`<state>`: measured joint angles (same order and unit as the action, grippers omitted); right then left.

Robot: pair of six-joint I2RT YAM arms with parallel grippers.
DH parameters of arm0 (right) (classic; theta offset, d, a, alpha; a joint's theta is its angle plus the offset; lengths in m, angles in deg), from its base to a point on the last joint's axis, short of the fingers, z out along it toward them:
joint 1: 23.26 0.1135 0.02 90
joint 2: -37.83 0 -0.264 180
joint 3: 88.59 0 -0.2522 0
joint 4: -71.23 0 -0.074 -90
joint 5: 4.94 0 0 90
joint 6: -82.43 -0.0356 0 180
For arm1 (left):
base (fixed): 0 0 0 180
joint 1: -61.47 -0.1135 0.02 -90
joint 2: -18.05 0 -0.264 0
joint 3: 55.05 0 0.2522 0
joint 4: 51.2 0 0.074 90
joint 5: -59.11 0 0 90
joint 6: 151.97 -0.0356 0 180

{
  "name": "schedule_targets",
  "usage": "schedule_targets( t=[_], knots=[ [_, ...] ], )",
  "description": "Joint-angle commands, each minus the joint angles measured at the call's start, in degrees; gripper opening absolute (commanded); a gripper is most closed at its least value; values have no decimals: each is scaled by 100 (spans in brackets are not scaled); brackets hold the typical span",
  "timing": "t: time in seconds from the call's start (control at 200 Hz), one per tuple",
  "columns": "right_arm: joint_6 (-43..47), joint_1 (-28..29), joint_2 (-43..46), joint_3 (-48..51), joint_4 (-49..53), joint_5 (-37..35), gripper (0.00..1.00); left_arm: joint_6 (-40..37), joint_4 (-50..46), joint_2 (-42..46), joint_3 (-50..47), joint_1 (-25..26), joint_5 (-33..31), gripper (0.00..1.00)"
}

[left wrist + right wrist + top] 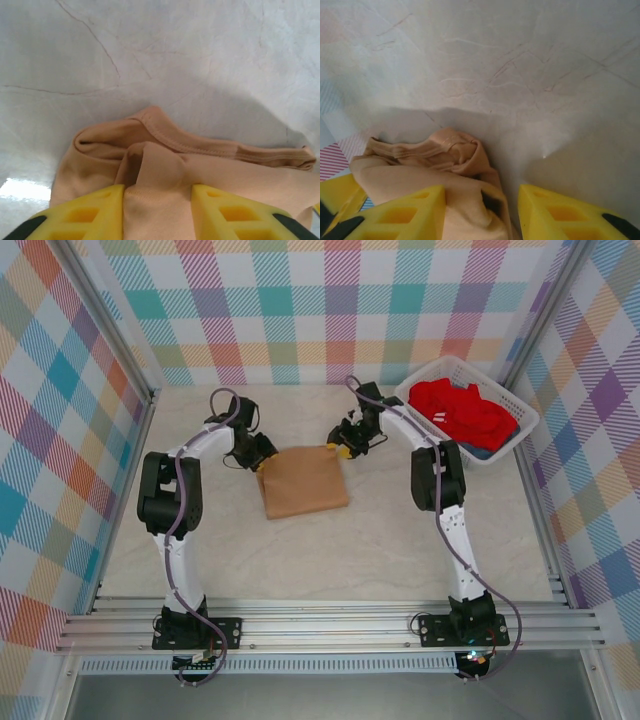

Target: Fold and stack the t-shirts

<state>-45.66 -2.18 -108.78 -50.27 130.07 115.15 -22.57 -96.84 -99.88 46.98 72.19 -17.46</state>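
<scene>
- Fold in hand: the tan t-shirt (303, 480) lies part-folded on the bench (390, 540), left of the basket (452, 366)
- Left end effector (157, 192) is closing on the corner farther from the basket
- Right end effector (481, 192) straddles the nearer corner; I cannot tell whether it grips
- Next move, I'd judge, needs both corners carried over evenly
- The basket holds the red t-shirt (460, 408)

Wrist views' bottom edges cut off the tan t-shirt (230, 167).

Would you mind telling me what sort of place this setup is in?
Probably a robot lab test cell: an aluminium frame encloses a table with plaid-printed walls, and the left arm and right arm, bolted at its near edge, handle a tan t-shirt.
</scene>
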Motion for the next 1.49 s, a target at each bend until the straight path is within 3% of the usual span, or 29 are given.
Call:
schedule_targets(
  t=[0.0,0.28,0.37,0.56,0.83,1.165,1.215,1.355,1.43,1.49],
  knots=[
    [5,36,-111,-288,-3,344,36,-167,227,-85,-26,-48,54,31],
    [-159,63,59,-146,-363,349,11,-246,336,114,-126,-46,63,0],
    [-206,89,142,-163,-432,374,0,-249,298,332,-166,-21,-10,0],
    [-172,158,418,-155,-415,244,0,27,196,1299,-634,-18,-404,0],
    [-244,220,557,-207,-462,312,0,306,-36,2195,-1245,-19,-470,0],
    [-411,349,-285,-843,-274,530,0,72,-70,1524,-1433,-329,-702,0],
    [-389,353,-412,-988,-208,515,7,-5,-30,1310,-1297,-390,-673,0],
    [-308,337,-486,-1250,-40,374,31,-208,-308,839,-646,-441,-906,17],
    [-216,320,-344,-1245,37,239,38,-128,-532,863,-450,-435,-1140,22],
    [-120,294,-167,-1174,136,64,42,-13,-869,947,-302,-409,-1416,35]
  ],
)
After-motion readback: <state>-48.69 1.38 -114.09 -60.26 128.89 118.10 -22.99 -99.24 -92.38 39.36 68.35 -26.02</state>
